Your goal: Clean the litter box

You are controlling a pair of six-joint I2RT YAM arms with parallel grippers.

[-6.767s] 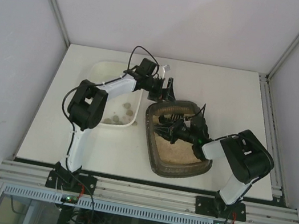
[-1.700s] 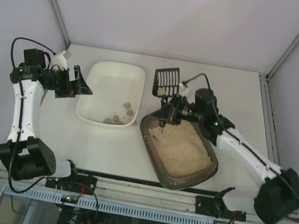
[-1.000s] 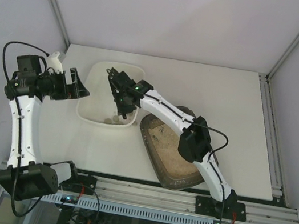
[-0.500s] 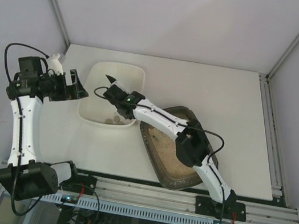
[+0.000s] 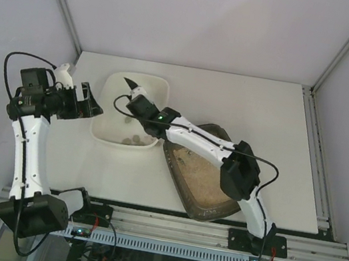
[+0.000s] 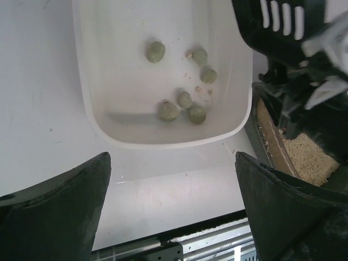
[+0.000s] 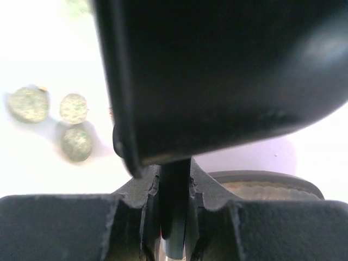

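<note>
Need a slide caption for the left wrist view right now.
Open left gripper frames the white tray of six greenish clumps; litter box at right edge.

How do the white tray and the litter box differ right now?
Colour: the white tray is white; the litter box is dark brown-grey. Contents: the white tray holds a few greenish round clumps on a bare floor; the litter box holds beige granular litter. Pose: the white tray sits roughly square to the table edge; the litter box lies skewed. Both are open, rounded-rectangular trays, side by side.
</note>
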